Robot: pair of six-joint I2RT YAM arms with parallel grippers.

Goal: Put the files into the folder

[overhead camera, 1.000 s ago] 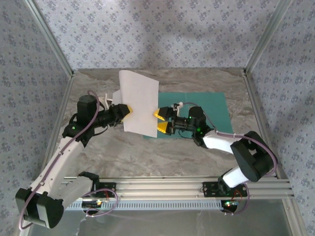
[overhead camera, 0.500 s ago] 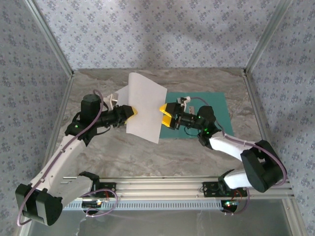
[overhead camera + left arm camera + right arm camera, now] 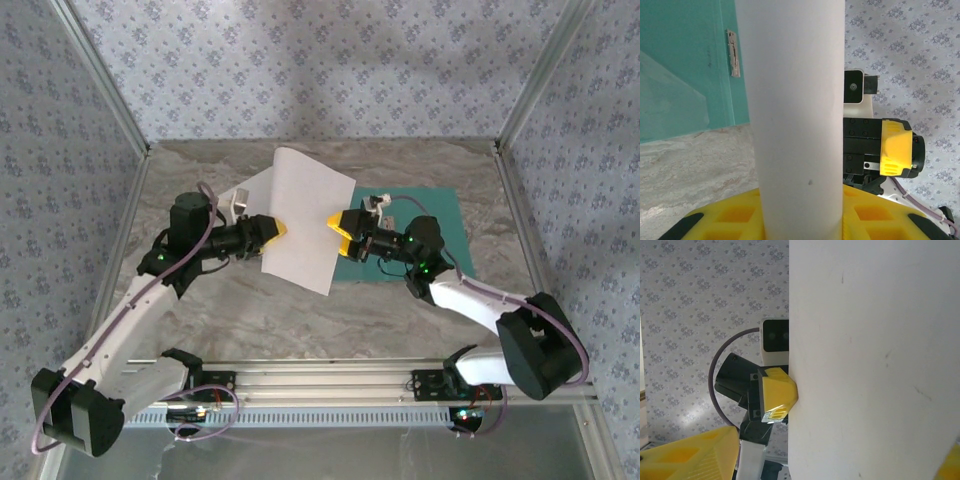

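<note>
Your files (image 3: 308, 222) have slid right and a touch down the overhead frame since a second ago; they stand raised off the table (image 3: 250, 310) at mid-frame, tilted, not in the folder, and whether that's one sheet or two I can't tell. Your right arm has swung its elbow out toward the lower right; your right gripper (image 3: 345, 235) has come up to their right edge and narrowed, yet its wrist view shows the jaws apart, one either side of the paper. Your left gripper (image 3: 275, 229) is clamped on their left edge, same as before. The teal folder (image 3: 435, 225) lies flat right of centre; its left part hides behind the files, and your right forearm crosses its near edge; its metal clip (image 3: 732, 52) sits upper left in the left wrist view.
</note>
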